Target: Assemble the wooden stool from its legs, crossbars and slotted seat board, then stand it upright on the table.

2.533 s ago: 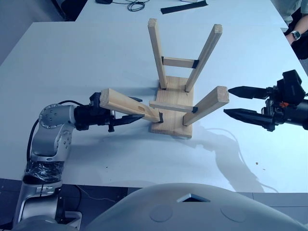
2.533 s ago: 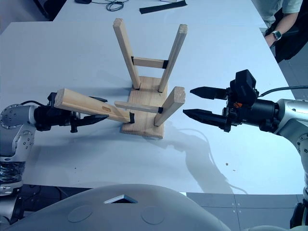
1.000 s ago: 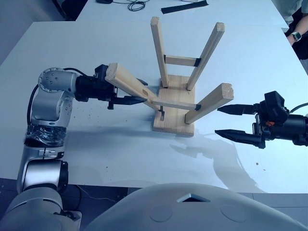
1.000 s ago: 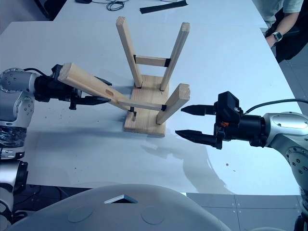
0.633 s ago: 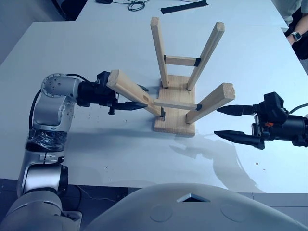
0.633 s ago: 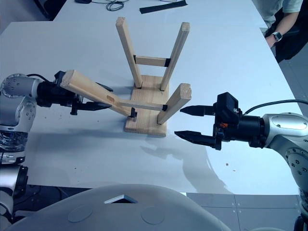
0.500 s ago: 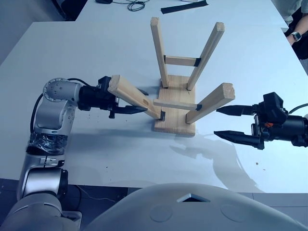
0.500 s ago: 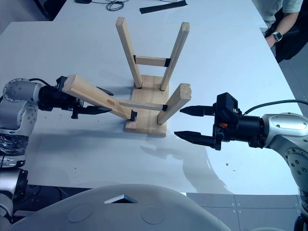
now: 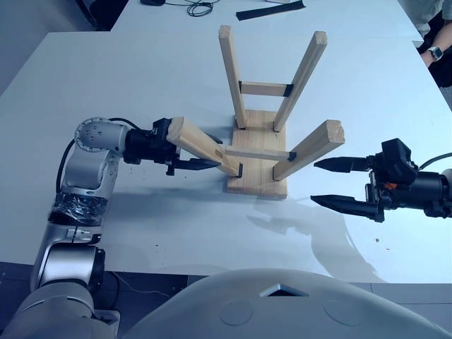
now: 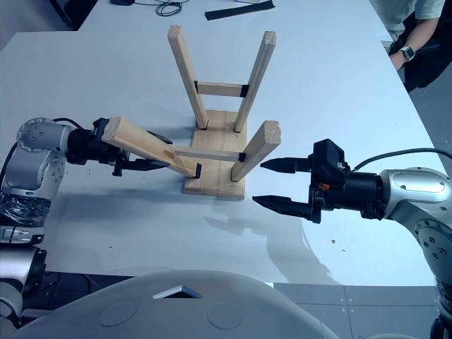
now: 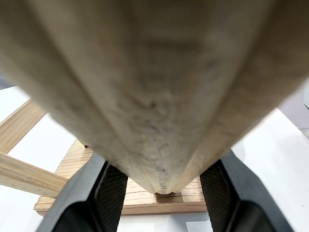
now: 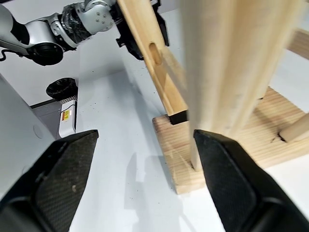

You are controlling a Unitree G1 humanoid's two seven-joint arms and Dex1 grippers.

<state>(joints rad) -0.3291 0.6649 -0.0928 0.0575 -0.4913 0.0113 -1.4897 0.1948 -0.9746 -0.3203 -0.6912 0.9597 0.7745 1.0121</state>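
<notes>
Three legs of four look set: far left leg [image 9: 232,78], far right leg [image 9: 302,81] and near right leg stand in the seat board [image 9: 258,187]. The board lies flat on the table [image 9: 141,85], underside up. Far crossbar [image 9: 263,90] bridges the two far legs near mid-height. Judged done.

Near pair, in hand: near left leg [image 9: 201,145] and near right leg [image 9: 307,150] splay outward to either side, near crossbar [image 9: 258,152] fixed to the right one only. Their lower ends meet the board's near end; the near right leg stands in its slot unheld. Near left leg judged not yet seated, since it still slants.

Left gripper [image 9: 205,152]: fingers clamped on the near left leg, about its middle. The leg slants down toward the board's near left corner.

Right gripper [image 9: 316,181]: fingers spread wide and empty, just beside the near right leg on its outer side, not touching it.

Remaining, by judgement:
- bring the near left leg upright, onto the crossbar's end, and press it home
- check the crossbar joints
- turn the stool over and stand it on its legs on the table

Roughly half of the assembly appears complete; the upright step is not yet begun.
</notes>
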